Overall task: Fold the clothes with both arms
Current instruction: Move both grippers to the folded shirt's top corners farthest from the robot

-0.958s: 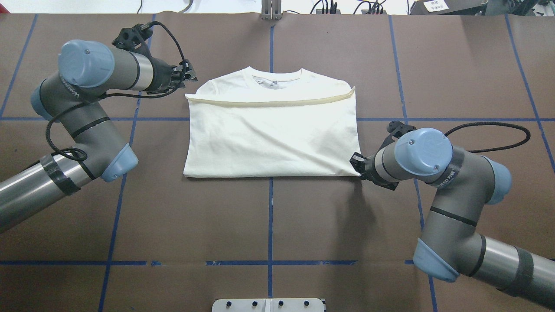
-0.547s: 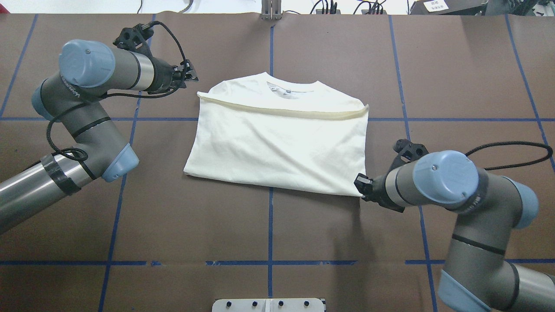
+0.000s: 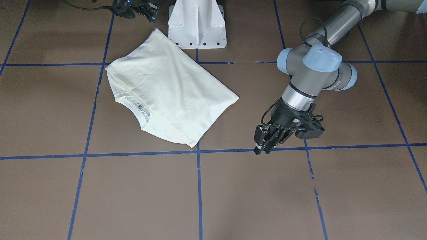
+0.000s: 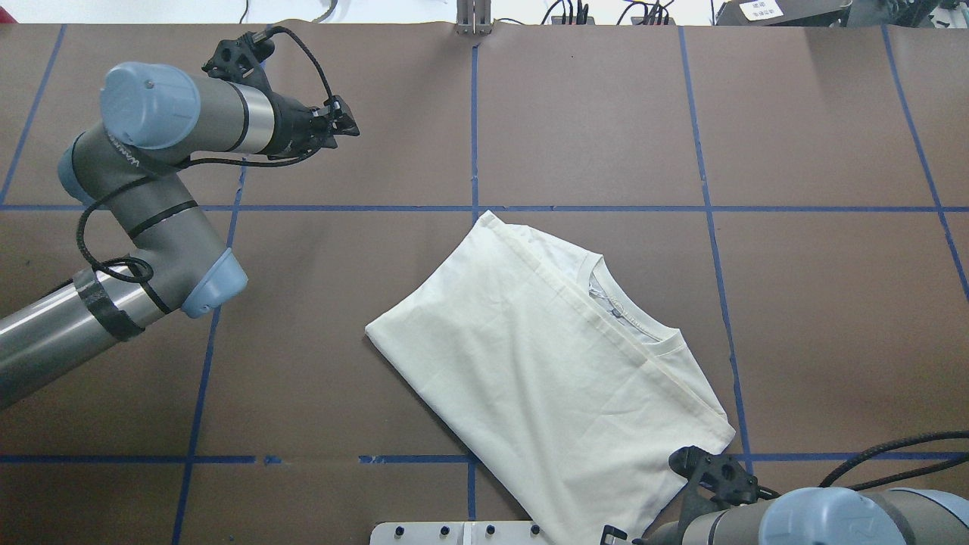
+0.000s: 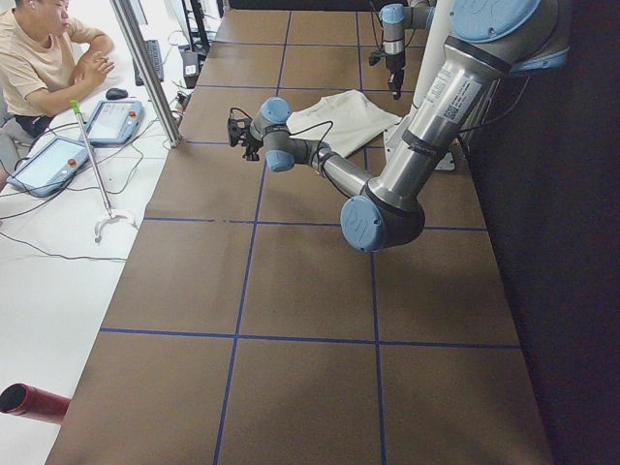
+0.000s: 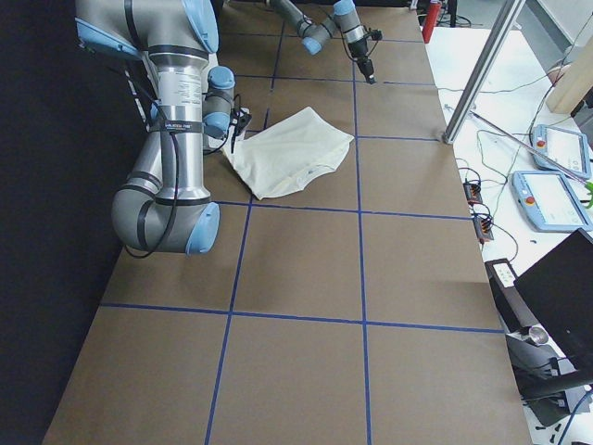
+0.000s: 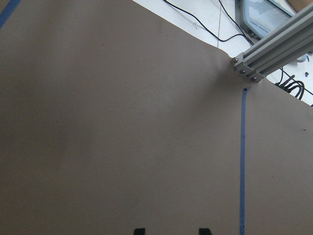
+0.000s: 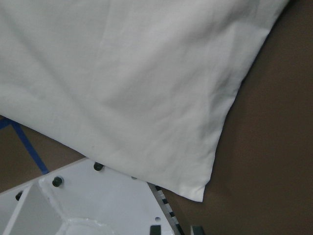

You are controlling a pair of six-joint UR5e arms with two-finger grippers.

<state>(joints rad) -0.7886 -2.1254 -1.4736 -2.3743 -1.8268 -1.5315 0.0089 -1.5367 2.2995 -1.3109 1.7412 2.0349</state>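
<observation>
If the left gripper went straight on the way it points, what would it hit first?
Probably the bare table: the left gripper tilts forward and down, and its wrist view shows only brown cover ahead. The shirt lies off to the side.

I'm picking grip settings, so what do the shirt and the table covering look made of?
The shirt looks like soft matte cream fabric, probably cotton knit: it creases gently and has a stitched collar band. The table covering looks like matte brown paper or thin sheet, its far edge slightly wavy; which one I cannot tell.
</observation>
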